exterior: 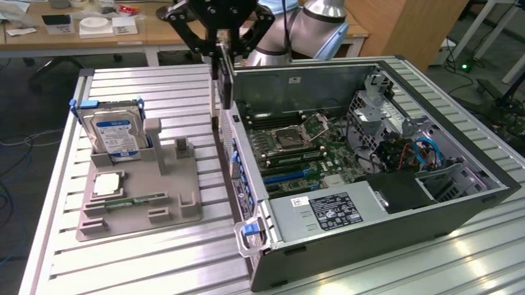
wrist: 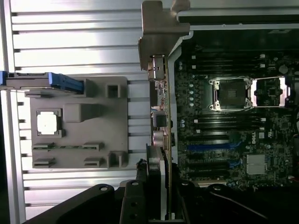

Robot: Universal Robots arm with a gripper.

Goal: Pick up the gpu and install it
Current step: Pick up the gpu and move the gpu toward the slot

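Ribbed aluminium table [exterior: 123, 258] carries everything; wooden desk [exterior: 82, 38] stands behind. Grey holder tray [exterior: 144, 203] at exterior view's left keeps hard drive [exterior: 115, 135] upright, square chip [exterior: 107, 184] flat and memory stick [exterior: 135, 200] on edge. Open computer case [exterior: 471, 166] is just beside, motherboard [exterior: 303, 153] exposed. Gripper [exterior: 223, 52] is clamped on gpu [exterior: 218, 92] — card hangs edge-on, vertical, over case wall nearest tray.

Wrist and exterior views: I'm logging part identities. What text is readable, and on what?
"DELL", seemingly, in sideways white print on the motherboard.
Label on the hard drive: too small to read.
Label on the power supply: too small to read.
On the gpu: no readable text.
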